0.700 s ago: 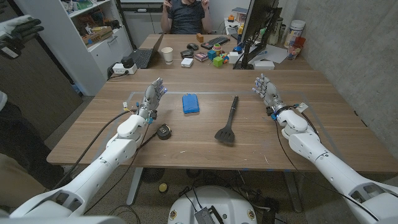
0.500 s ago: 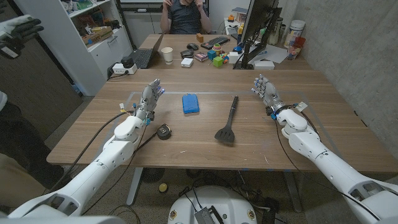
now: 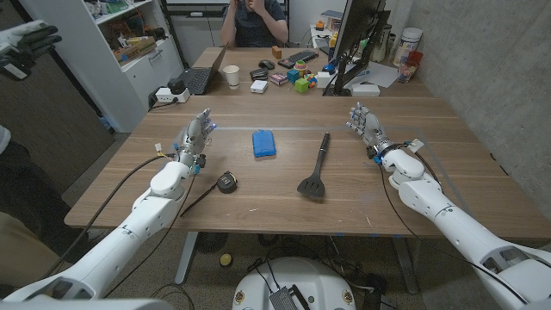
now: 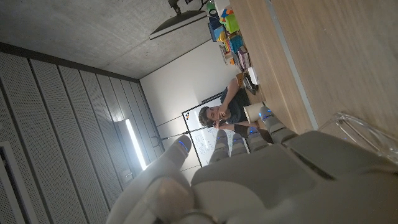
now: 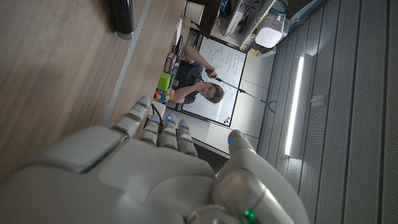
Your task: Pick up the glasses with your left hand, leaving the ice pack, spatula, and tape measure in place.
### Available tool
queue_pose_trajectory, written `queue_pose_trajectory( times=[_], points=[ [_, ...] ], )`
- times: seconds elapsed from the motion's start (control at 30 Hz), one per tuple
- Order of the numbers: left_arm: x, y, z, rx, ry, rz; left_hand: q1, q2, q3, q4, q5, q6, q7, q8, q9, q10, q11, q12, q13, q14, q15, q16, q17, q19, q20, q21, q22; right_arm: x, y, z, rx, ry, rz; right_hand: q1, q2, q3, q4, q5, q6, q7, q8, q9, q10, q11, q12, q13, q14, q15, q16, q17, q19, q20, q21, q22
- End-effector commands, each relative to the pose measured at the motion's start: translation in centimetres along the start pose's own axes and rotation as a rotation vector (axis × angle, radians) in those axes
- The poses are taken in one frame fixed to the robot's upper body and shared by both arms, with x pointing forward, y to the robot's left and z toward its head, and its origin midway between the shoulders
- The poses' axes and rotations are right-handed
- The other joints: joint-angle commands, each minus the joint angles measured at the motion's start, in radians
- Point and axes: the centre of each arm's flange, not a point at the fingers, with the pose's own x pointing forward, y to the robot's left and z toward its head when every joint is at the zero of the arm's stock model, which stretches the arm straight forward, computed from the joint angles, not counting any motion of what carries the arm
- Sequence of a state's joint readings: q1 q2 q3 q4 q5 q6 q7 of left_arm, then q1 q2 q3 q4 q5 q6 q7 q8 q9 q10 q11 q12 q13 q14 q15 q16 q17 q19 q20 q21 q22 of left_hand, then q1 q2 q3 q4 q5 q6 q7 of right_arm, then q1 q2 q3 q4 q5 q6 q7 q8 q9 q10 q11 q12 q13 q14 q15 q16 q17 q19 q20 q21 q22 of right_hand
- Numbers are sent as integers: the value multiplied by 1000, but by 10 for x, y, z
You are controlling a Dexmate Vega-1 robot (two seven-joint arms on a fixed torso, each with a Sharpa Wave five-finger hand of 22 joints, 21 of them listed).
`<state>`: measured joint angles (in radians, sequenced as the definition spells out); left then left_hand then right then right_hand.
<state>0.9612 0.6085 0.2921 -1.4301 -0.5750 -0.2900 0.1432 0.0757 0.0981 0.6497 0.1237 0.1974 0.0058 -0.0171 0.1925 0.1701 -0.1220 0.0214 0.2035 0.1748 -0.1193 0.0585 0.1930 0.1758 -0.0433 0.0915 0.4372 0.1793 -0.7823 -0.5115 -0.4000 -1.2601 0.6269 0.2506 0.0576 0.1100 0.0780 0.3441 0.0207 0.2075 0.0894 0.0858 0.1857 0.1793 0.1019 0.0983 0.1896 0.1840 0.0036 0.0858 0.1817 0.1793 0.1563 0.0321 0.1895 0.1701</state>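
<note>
The clear-framed glasses (image 3: 165,148) lie on the wooden table (image 3: 275,207), just right of my left hand (image 3: 194,138) and partly hidden by it. That hand stands with fingers apart and up, holding nothing. In the left wrist view a clear frame piece of the glasses (image 4: 365,127) shows beside my left hand (image 4: 261,177). The blue ice pack (image 3: 264,142) sits mid-table, the black spatula (image 3: 315,168) to its right, the tape measure (image 3: 226,182) near my left forearm. My right hand (image 3: 366,125) stands with fingers spread and empty at the right; the spatula handle (image 5: 121,15) shows to the left of my right hand (image 5: 155,177).
A second table (image 3: 241,58) behind holds a laptop (image 3: 200,77), a cup (image 3: 232,76), coloured blocks (image 3: 300,82) and a monitor (image 3: 357,39). A person (image 3: 254,17) sits behind it. White shelves (image 3: 129,52) stand at the far left.
My left hand has shifted to the left, away from the ice pack. The right hand and the objects have stayed put.
</note>
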Motion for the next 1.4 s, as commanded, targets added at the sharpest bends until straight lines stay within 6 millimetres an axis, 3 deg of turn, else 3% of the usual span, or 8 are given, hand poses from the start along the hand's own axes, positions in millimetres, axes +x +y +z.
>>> queue_pose_trajectory(
  times=[0.03, 0.2, 0.4, 0.57, 0.77, 1.03, 1.13, 1.4],
  points=[
    [-3, 22, 14, 108, -18, 80, 20, 38, 6, -18, 3, 17, -38, 7, 5, 11, -8, 6, 6, 11, -5, 0, -2, 7, 9, 6, 5, 4, 2, 0, -5, 2, 6, 4, -2, 3, 0, 6, -3, 9, 5, 5, -2, 9, 4, 4, -2, 9, 7, 3, 4, -1, 7, 4],
    [-3, 32, 24, 187, -31, 121, 44, 36, 14, -47, 0, 48, -84, 9, 5, 18, -20, 5, 6, 17, -5, -4, -3, 9, 27, -1, 5, 4, 1, 0, -7, 2, 4, 2, -3, 2, 0, 5, -3, 9, 5, 5, -2, 9, 4, 4, -2, 9, 7, 3, 3, -2, 7, 4],
    [-3, 46, 41, 295, -50, 169, 63, 42, 23, -67, -2, 69, -114, 9, 6, 29, -28, 6, 6, 22, 1, -6, -4, 11, 49, -5, 5, 5, 1, 0, -9, 2, 5, 1, -4, 1, 1, 5, -2, 9, 5, 5, -2, 9, 4, 4, -2, 9, 7, 3, 3, -1, 7, 4],
    [-2, 55, 59, 402, -60, 199, 73, 43, 26, -78, -4, 82, -130, 10, 7, 38, -33, 8, 6, 27, -1, -6, -4, 13, 52, -7, 5, 7, 1, -1, -7, 1, 5, 0, -4, 0, 1, 5, -3, 9, 5, 5, -3, 9, 3, 4, -2, 9, 7, 4, 3, -1, 7, 4],
    [0, 65, 78, 527, -55, 222, 87, 40, 28, -97, -8, 87, -148, 5, 7, 43, -34, 7, 7, 27, -4, -8, -4, 13, 75, -13, 6, 7, -1, -1, -4, 0, -1, -2, -5, -1, 2, 5, -2, 9, 5, 5, -3, 7, 4, 4, -2, 9, 7, 4, 3, -1, 7, 4],
    [3, 76, 100, 693, -42, 246, 93, 20, 18, -115, -13, 76, -175, -4, 7, 40, -41, 3, 7, 14, -15, -12, -3, 12, 78, -18, 5, 6, -2, -1, -5, -3, -2, -3, -5, -2, 2, 5, -2, 9, 5, 5, -2, 8, 4, 4, -3, 9, 7, 4, 3, -1, 7, 4],
    [4, 78, 108, 770, -32, 245, 103, 17, 14, -130, -14, 69, -192, -8, 8, 37, -44, 1, 8, 10, -16, -13, -3, 5, 119, -27, 5, 6, -3, -1, -5, -4, -4, -4, -6, -2, 2, 5, -2, 9, 5, 5, -2, 7, 4, 4, -2, 9, 7, 4, 3, -1, 7, 4],
    [9, 78, 118, 941, -5, 259, 107, 21, 11, -137, -15, 61, -202, -11, 8, 30, -48, -2, 8, -2, -16, -15, -2, 2, 126, -33, 6, 4, -4, -3, -2, -4, -5, -5, -6, -3, 3, 5, -1, 9, 6, 5, -2, 8, 4, 4, -2, 9, 7, 4, 3, -1, 7, 4]
  ],
)
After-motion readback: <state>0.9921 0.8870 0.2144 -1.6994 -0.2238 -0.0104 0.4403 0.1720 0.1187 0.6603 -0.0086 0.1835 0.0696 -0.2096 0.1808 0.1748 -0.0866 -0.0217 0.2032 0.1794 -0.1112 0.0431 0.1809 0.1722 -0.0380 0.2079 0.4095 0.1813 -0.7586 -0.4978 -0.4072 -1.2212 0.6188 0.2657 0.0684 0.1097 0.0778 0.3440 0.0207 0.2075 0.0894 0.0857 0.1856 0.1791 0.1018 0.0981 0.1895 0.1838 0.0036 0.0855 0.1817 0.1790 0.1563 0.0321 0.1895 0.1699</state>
